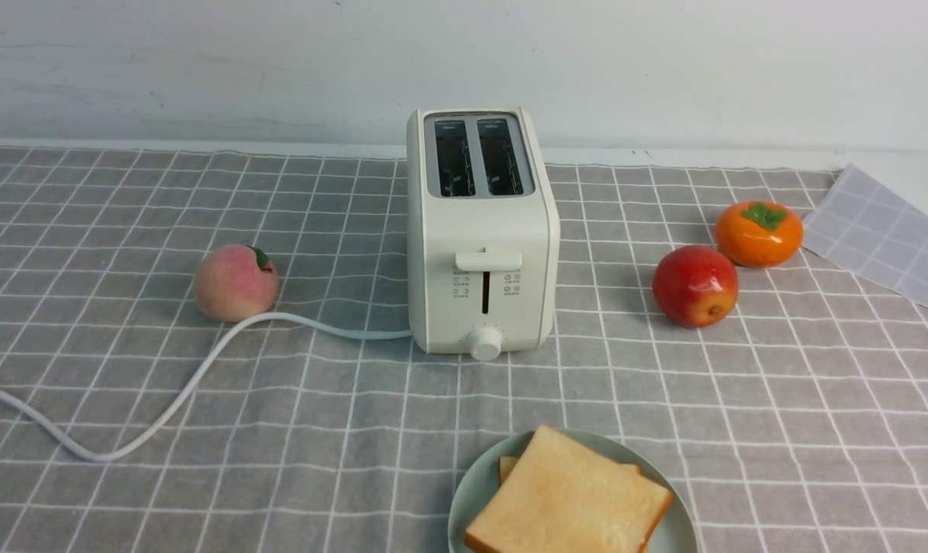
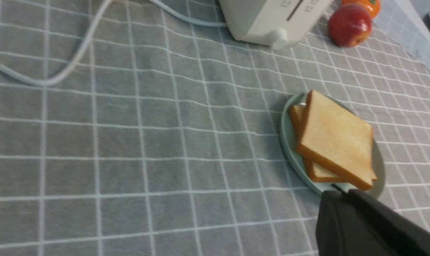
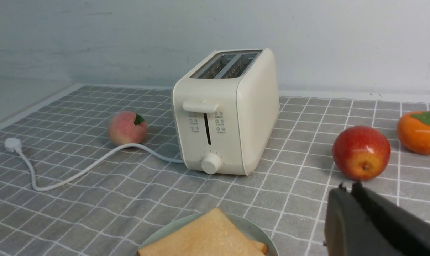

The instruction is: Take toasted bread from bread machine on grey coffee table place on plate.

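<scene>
Left gripper [image 2: 343, 193] is showing as a matte black wedge, made of two flat-sided fingers [image 2: 329, 220] that are meeting along one thin seam. The tips are looking squared off with softly rounded corners, and a tiny dark nub is poking out where the seam is ending. The surface is reading as plain, dull plastic or rubber, catching a faint grey sheen along the upper edge. Right gripper [image 3: 348, 190] is looking the same: black, blocky, a thin slanted seam splitting it, and a small nub sitting at the tip.
</scene>
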### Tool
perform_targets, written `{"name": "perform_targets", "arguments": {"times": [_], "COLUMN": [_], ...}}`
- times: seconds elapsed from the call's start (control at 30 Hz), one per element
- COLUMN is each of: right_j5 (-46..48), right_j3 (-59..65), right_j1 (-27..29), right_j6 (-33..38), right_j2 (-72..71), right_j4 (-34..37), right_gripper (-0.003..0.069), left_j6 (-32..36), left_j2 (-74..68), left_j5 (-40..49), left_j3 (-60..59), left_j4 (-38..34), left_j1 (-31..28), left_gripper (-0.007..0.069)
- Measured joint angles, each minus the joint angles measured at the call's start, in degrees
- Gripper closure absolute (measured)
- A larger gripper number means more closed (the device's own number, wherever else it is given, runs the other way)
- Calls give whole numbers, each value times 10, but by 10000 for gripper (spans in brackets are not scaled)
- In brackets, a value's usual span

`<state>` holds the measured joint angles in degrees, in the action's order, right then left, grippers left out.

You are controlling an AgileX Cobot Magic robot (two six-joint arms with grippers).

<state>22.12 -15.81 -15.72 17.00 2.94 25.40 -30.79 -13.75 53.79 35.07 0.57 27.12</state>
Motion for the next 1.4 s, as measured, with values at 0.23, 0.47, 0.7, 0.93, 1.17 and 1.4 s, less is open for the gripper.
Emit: {"name": "perform_targets", "arguments": {"times": [0.23,0.47,0.7,0.93,1.17,1.4], "right_j5": [12,12,12,12,12,14], "right_j3": [0,0,0,0,0,0], "right_j1": [0,0,0,0,0,0], "right_j6": [0,0,0,0,0,0], "right_j2": [0,0,0,0,0,0], "right_j4": [-2,-2,-2,-2,-2,-2], "right_gripper": [629,617,606,597,585,576], "left_j6": [3,3,44,63,64,64], "left_j2": [5,5,17,89,144,144], "left_j5": [1,1,-32,-204,-350,-319], "left_j3": [-3,-3,-19,-130,-285,-366], "left_j4": [33,35,61,77,72,32], "left_j1": [0,0,-6,-132,-166,-201], "left_gripper": [638,638,638,638,638,638]}}
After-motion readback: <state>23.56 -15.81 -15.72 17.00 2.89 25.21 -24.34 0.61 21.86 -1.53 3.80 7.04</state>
